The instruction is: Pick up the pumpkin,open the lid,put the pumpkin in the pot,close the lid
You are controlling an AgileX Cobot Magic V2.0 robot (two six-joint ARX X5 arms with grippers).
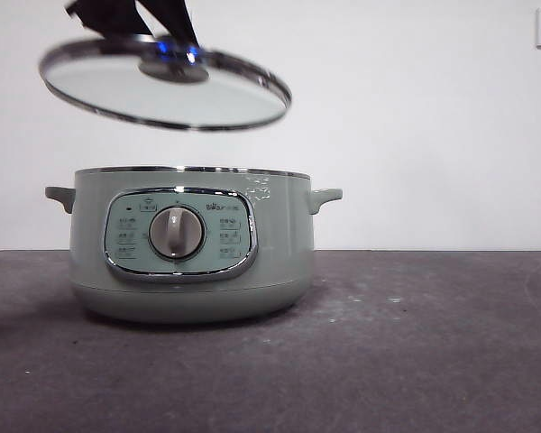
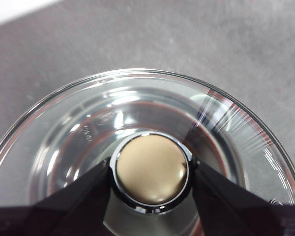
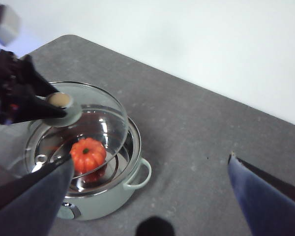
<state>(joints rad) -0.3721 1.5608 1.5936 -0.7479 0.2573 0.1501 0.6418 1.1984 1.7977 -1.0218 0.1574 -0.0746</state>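
My left tool (image 2: 152, 169) clamps the lid (image 1: 165, 84) by its knob, above the pot (image 1: 191, 242) at its 11 o'clock; the pumpkin (image 3: 88, 154) sits inside; my right tool (image 3: 147, 196) gapes wide, empty.

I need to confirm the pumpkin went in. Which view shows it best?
The right wrist view: the pumpkin sits inside the pot, seen through the raised lid. The front view hides it behind the pot's wall; the left wrist view misses it.

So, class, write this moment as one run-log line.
left gripper: shut on lid knob, lid held tilted above pot | pumpkin: inside pot | right gripper: open, holding nothing | lid not yet closed
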